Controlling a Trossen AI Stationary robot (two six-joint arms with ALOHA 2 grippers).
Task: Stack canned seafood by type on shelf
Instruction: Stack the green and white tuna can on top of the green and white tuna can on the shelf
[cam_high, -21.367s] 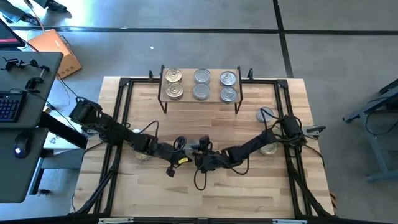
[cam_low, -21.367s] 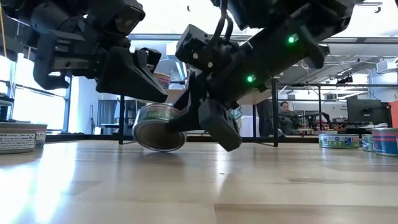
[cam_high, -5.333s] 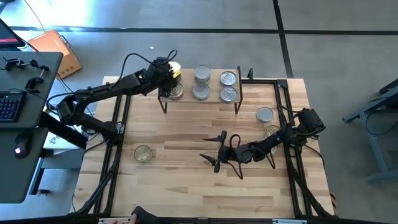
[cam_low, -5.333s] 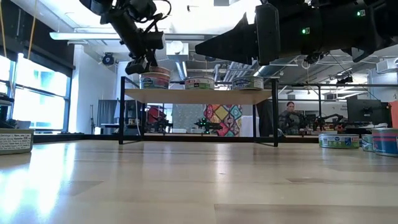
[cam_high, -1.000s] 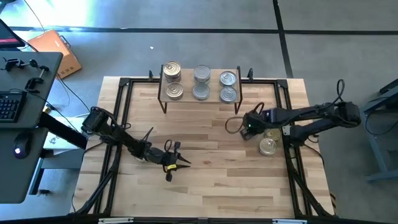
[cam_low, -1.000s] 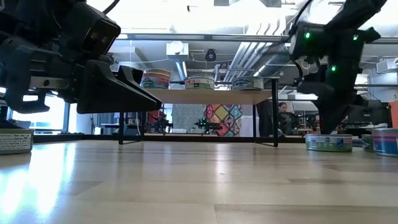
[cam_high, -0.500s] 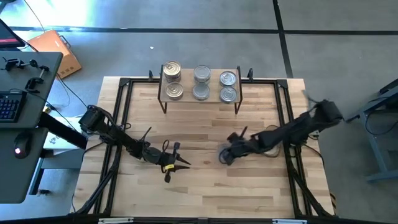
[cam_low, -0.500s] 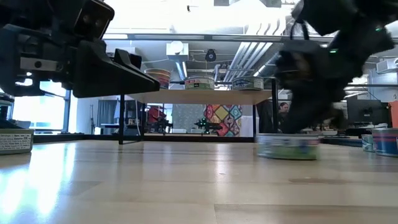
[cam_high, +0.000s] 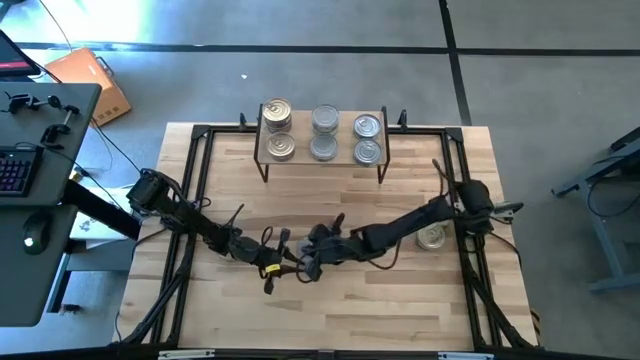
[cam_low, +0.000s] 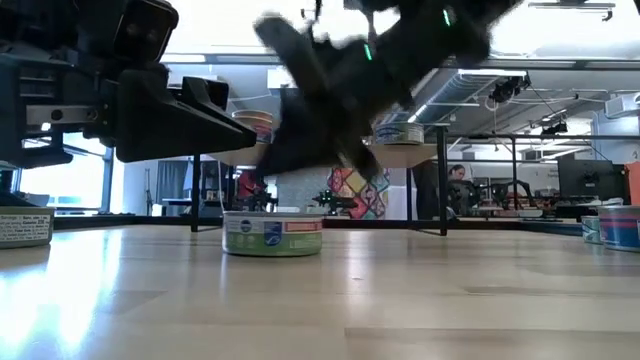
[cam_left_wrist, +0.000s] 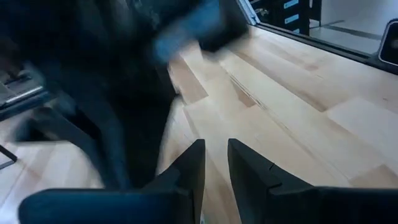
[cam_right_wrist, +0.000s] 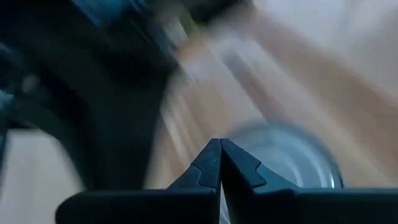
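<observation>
Butcher-block table (cam_high: 420, 300), lab behind. Shelf (cam_high: 322, 137) holds more than six tins. One tin (cam_low: 273, 233) sits mid-table beside my right gripper (cam_high: 308, 268), jaws pressed together; left gripper (cam_high: 283, 262) close by, fingers narrowly apart, empty. Another tin (cam_high: 432, 236) waits right. I judge two-thirds stacked.

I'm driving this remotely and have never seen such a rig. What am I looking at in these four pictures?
Two dark robot arms work at a wooden table. One picture looks straight down, one looks level across the tabletop, and one comes from each wrist, past that arm's own fingers. The shelf holds more than six tins. Mid-table, the left gripper is slightly open and empty. The right gripper is shut, holding nothing, with a tin standing on the table just beyond its tips. Another tin sits by the right arm.
</observation>
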